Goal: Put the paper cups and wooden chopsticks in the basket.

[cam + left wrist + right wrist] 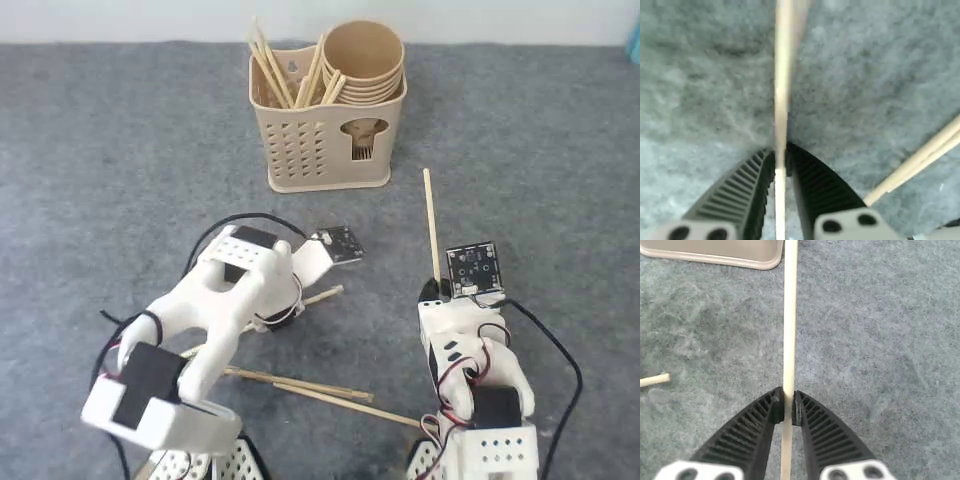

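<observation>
Grey felt (100, 150) all over the table. At the left, the left gripper (781, 150), jaws closed nearly to touching on a wooden chopstick (782, 95). Just beside, toward the middle, loose chopsticks (300, 385) flat on the felt between both arms. At the back, in the middle, a beige basket (320, 160), with leaning chopsticks (272, 65) in its left part and stacked paper cups (363, 50) in its right part. At the right, the right gripper (786, 399), jaws pinched on a second chopstick (790, 315), far end near the basket's corner.
</observation>
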{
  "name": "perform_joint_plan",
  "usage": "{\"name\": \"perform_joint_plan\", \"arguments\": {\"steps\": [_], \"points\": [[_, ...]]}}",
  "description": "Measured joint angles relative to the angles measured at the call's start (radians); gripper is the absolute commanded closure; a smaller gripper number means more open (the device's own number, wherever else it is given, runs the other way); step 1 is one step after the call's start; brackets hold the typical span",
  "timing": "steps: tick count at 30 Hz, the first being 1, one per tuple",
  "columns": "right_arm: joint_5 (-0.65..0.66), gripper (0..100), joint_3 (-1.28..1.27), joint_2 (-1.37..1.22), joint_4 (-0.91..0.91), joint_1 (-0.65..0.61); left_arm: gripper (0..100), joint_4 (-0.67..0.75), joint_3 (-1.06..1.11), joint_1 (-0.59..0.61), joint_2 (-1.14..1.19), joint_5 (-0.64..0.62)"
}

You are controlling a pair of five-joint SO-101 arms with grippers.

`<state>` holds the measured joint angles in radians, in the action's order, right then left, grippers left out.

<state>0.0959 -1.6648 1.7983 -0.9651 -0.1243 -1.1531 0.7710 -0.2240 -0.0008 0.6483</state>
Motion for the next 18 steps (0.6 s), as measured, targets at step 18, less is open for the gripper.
{"name": "perform_joint_plan", "arguments": {"steps": [18], "points": [[0.000,99.1,0.000,0.000,0.000,0.000,99,-0.201,0.000,-0.133,-0.491,-0.043]]}}
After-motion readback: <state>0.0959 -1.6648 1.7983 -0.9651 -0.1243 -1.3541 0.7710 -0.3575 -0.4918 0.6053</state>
